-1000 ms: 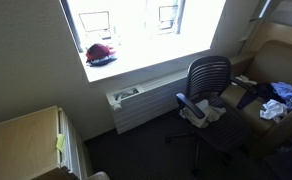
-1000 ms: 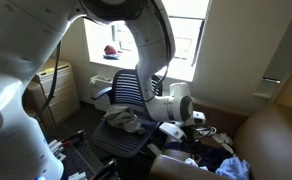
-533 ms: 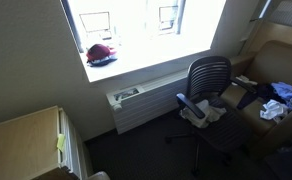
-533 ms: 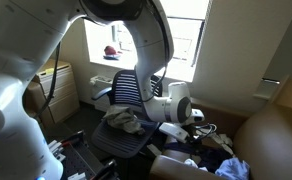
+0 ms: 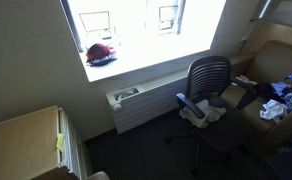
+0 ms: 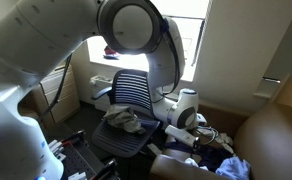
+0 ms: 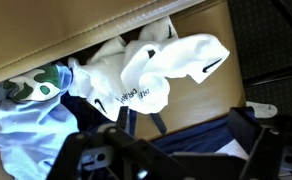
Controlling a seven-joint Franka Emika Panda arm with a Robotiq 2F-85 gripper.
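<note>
In the wrist view a white garment with dark lettering lies on a heap of clothes on the tan couch. Dark blue cloth lies below it, a pale blue garment to the left, and a green-and-white piece beside that. My gripper hangs open just above the dark blue cloth, its two black fingers wide apart with nothing between them. In an exterior view the big white arm reaches down to the clothes pile, with the gripper at its edge.
A black office chair with crumpled cloth on its seat stands by the window. A red item lies on the sill above a radiator. A wooden cabinet stands low on the left.
The arm's upper links have moved a little in the exterior view, and the wrist has shifted a little to the right over the clothes. The gripper stays open.
</note>
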